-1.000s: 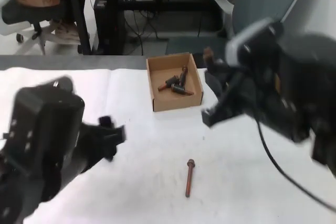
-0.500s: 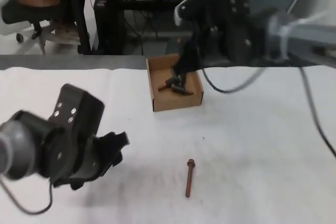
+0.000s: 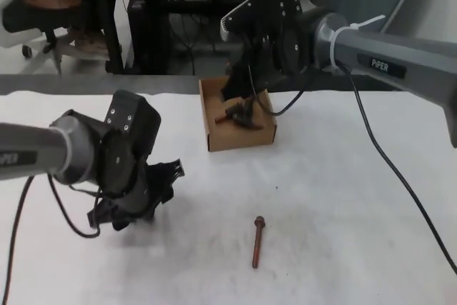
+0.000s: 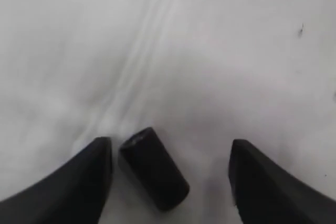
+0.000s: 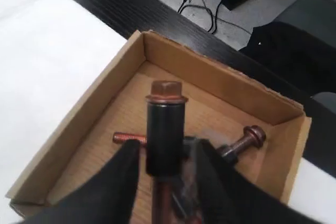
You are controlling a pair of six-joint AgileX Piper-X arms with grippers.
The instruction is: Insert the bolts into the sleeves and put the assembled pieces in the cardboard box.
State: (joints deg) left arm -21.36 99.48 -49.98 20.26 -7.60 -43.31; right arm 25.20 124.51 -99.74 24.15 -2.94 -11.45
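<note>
Over the box: the right claw (image 5: 165,167) is closed on an assembled piece, a copper-coloured bolt with a flanged hex head (image 5: 166,91) run through a short black cylindrical sleeve (image 5: 165,136). The fingers pinch the sleeve's sides. It hangs over the open brown cardboard box (image 3: 241,142), upper centre of the high view. Other bolt-and-sleeve pieces (image 5: 251,137) lie on the box floor, with one threaded copper end and one bolt head showing.

On the cloth: the left claw (image 4: 169,182) is open and low over the white-covered worktop (image 3: 343,212), left of centre in the high view. A loose black sleeve (image 4: 154,167) lies on its side between the fingers, just beside one finger (image 4: 79,182) and well apart from the other — not gripped.

A loose copper-coloured bolt (image 3: 257,242) lies on the worktop at lower centre of the high view, apart from both claws.

Writing: white lettering on the right arm's grey link (image 3: 380,66) — not transcribed.
</note>
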